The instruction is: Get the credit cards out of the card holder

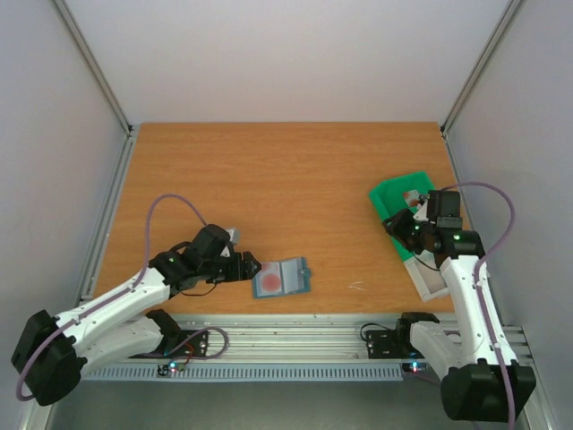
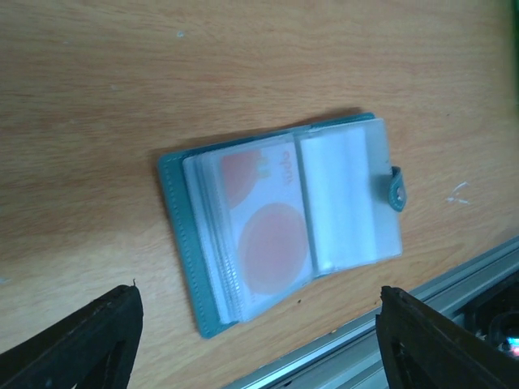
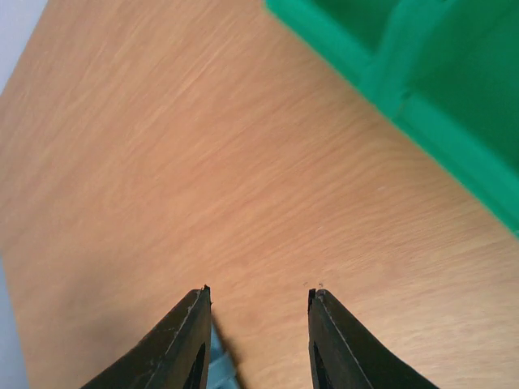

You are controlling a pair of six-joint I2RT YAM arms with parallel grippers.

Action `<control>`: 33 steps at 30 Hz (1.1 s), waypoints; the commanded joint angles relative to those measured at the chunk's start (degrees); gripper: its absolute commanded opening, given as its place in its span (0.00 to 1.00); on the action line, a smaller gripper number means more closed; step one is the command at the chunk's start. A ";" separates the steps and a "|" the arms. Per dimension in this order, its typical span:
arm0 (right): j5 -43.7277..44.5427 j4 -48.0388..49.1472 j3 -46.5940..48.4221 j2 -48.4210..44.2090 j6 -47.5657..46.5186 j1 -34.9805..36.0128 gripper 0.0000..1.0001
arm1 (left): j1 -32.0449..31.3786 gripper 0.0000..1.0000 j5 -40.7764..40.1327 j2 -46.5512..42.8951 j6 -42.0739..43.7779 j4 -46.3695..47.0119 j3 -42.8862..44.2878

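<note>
The card holder (image 1: 283, 277) lies spread open near the table's front edge, teal cover down and clear sleeves up. A credit card (image 2: 268, 231) with red circles sits in its left sleeve; the right sleeve (image 2: 349, 203) looks pale. A snap tab (image 2: 396, 188) sticks out at its side. My left gripper (image 1: 252, 267) hovers at the holder's left end, open; in the left wrist view the left gripper (image 2: 258, 288) has one finger at each lower corner, with nothing held. My right gripper (image 1: 402, 226) is far off beside the green bin, where the right wrist view shows the right gripper (image 3: 259, 292) open over bare wood.
The green two-compartment bin (image 1: 394, 193) stands at the right, seen close in the right wrist view as the bin (image 3: 422, 89). A small pale thing (image 1: 414, 195) lies in it. A white flat tray (image 1: 432, 279) sits by the right arm. The metal rail (image 2: 357, 339) runs just in front of the holder.
</note>
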 commanded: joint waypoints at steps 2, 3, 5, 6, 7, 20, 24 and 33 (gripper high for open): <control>-2.26 2.84 -1.14 -1.20 2.35 12.75 0.33 | 0.48 0.77 3.13 1.64 -4.02 14.42 -3.54; -1.71 3.00 -1.35 -1.03 2.77 15.35 0.34 | 0.57 0.76 3.40 2.10 -4.64 16.02 -4.24; -0.76 3.57 -2.07 -0.56 4.32 20.25 0.33 | 0.69 0.75 4.16 3.25 -6.12 19.15 -5.64; -0.29 4.45 -2.62 -0.30 5.23 22.53 0.33 | 0.80 0.75 4.48 3.96 -6.97 20.47 -6.29; 0.28 5.50 -3.20 0.03 6.17 25.20 0.33 | 0.82 0.74 4.80 4.66 -7.42 21.86 -6.91; 8.20 20.31 -3.45 15.82 11.83 53.77 0.31 | 0.78 0.67 7.33 8.30 -9.70 32.01 -12.17; 8.97 23.24 -1.94 22.19 12.70 57.33 0.31 | 0.87 0.63 6.98 9.45 -10.99 35.41 -13.62; 8.39 24.32 1.41 30.18 10.86 57.72 0.29 | 0.89 0.60 7.65 11.02 -12.81 36.73 -12.90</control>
